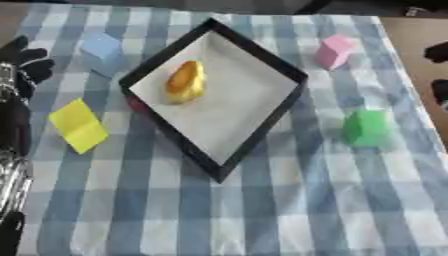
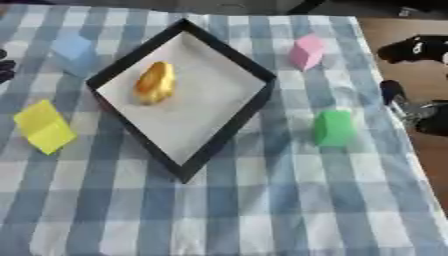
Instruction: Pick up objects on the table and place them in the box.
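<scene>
Left eye view: orange thing (image 1: 185,81) already in box (image 1: 262,60), yellow block (image 1: 78,125) at 9 o'clock w/ left hand (image 1: 24,64) near, fingers unclear, right hand (image 2: 411,49) too; next, prob. grab yellow.

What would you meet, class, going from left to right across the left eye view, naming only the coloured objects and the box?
yellow block → blue block → orange object lying in the black-rimmed box → pink block → green block
</scene>
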Motion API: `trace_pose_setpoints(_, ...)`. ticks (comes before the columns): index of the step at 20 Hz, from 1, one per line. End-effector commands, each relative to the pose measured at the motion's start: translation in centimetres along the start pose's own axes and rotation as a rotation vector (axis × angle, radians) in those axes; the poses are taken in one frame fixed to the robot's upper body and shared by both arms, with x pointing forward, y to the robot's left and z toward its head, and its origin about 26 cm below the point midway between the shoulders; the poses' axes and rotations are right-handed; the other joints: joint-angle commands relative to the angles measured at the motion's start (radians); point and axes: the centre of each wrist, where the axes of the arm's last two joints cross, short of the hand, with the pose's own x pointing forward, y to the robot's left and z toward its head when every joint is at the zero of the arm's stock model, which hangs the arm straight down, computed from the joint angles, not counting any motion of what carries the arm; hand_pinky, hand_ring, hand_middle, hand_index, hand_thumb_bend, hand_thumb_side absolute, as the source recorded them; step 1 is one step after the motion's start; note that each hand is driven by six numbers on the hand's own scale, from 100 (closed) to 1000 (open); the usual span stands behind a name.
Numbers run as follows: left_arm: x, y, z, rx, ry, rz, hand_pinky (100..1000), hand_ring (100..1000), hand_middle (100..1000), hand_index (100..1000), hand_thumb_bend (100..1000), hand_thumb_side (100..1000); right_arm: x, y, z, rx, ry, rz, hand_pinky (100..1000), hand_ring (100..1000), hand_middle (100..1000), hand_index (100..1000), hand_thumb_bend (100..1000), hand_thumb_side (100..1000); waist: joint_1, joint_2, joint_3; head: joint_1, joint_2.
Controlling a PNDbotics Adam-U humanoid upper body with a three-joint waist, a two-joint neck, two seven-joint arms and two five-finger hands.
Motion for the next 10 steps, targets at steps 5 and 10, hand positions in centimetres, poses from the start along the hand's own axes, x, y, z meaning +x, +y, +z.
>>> trace_pose_setpoints(5, 0.54, 0.74, -0.33, -0.014, -0.018, -0.038, 839, 758, 712, 893, 118, 860, 0.84, -2.00, -0.27, 0.161, 0.022, 0.070, 870, 832, 800, 879, 100, 671, -0.016, -0.032, 0.003, -0.012, -0.001)
trace_pose_setpoints(10, 0.67, 0.67, -0.39, -0.015, -0.024, -0.036, 839, 759, 712, 893, 119, 858, 0.35, -2.29, -0.80, 0.257, 0.042, 0.107, 874, 844, 810, 895, 100, 659, -0.018, -0.033, 0.012, -0.026, -0.001)
